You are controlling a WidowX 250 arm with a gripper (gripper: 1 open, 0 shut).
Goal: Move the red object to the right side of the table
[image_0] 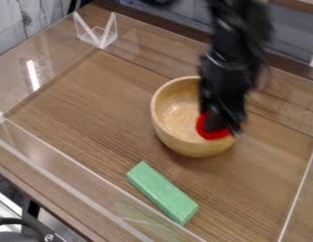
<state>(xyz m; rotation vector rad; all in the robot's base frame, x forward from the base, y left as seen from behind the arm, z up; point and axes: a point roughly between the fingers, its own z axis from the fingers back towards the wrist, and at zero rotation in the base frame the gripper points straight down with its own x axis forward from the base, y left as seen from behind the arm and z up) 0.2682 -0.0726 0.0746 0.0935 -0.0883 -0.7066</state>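
The red object [219, 130] is a small round toy, held off the table between the black fingers of my gripper [222, 123], which is shut on it and points straight down. It hangs over the right rim of the wooden bowl [175, 118]. My arm covers the toy's top and part of the bowl. The brown wood-grain table [83, 104] stretches below, with bare wood to the right of the bowl.
A green rectangular block [162, 192] lies near the front edge. Low clear acrylic walls [70, 203] border the tabletop, and a clear folded stand [95, 31] sits at the back left.
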